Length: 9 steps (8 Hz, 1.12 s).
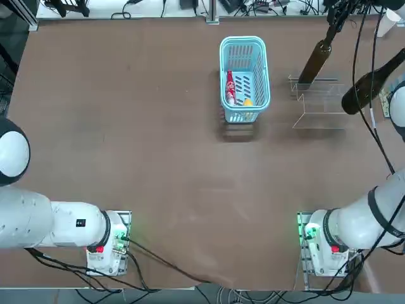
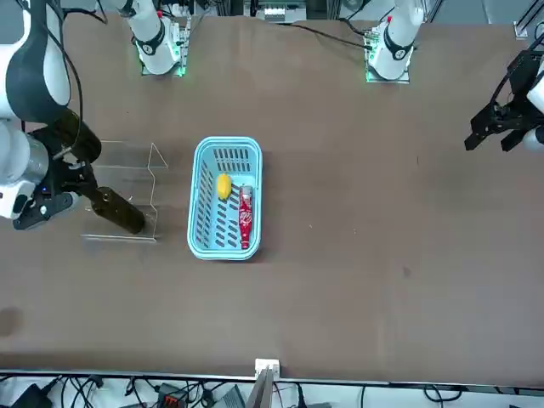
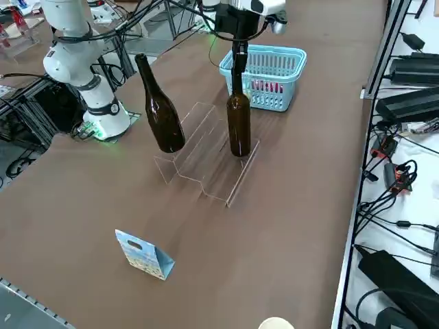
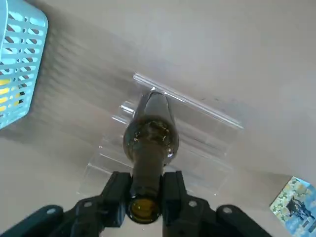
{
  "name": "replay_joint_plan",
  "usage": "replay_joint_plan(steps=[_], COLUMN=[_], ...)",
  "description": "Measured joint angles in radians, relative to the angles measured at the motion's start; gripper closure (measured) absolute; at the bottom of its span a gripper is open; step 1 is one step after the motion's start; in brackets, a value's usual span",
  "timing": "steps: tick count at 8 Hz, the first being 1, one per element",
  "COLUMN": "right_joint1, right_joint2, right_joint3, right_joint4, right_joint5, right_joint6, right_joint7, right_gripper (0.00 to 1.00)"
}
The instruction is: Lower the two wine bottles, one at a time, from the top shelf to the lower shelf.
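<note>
wine bottles, two alike in dark brown glass, stand at the clear acrylic stand (image 3: 206, 161) on the desk (image 3: 288, 226), and in the right side view they read left to right. leftmost is the free bottle (image 3: 159, 110), leaning, its base on the stand's rear, higher side, which looks like the top shelf (image 3: 180, 159). next comes the held bottle (image 3: 238, 120), upright, its base at the stand's front, lower step, the lower shelf (image 3: 236, 171); whether it rests there or hangs just above, i cannot tell. the right gripper (image 4: 146, 197) is above it, fingers (image 4: 117, 195) narrow and clamped on the neck just under the mouth, as the wrist view shows. beyond it is the blue basket (image 3: 271, 72), with a small red bottle (image 2: 246, 217) and a yellow thing (image 2: 223, 185) inside.

judging from this, the step in hand is setting the first bottle down on the lower shelf. to do it well, keep the neck vertical, ease down until the base sits flat and fully on the step, away from the front edge, then spread the fingers only a little and lift straight up, so the neck is not dragged. glass on smooth acrylic may slide, and the tall bottle may tip. the leaning bottle is close, so the arm should stay clear of it
</note>
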Motion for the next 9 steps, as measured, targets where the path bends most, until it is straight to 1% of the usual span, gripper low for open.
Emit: replay_joint_plan(steps=[1, 2, 3, 4, 5, 7, 8, 9], right_joint1=[0.001, 0.002, 0.002, 0.003, 0.003, 0.003, 0.004, 0.003], right_joint2=[-0.001, -0.003, -0.008, -0.016, -0.028, -0.075, -0.111, -0.155], right_joint3=[0.0, 0.0, 0.001, 0.001, 0.001, 0.005, 0.009, 0.009], right_joint4=[-0.001, -0.001, -0.001, -0.001, 0.0, 0.002, 0.003, 0.003], right_joint5=[0.0, 0.0, 0.0, 0.0, -0.001, -0.025, -0.037, -0.043], right_joint6=[0.0, 0.0, 0.0, 0.0, 0.0, -0.001, -0.009, -0.041], right_joint7=[0.016, 0.026, 0.029, 0.029, 0.029, 0.029, 0.029, 0.029], right_gripper=[0.56, 0.46, 0.3, 0.09, 0.0, 0.0, 0.0, 0.0])
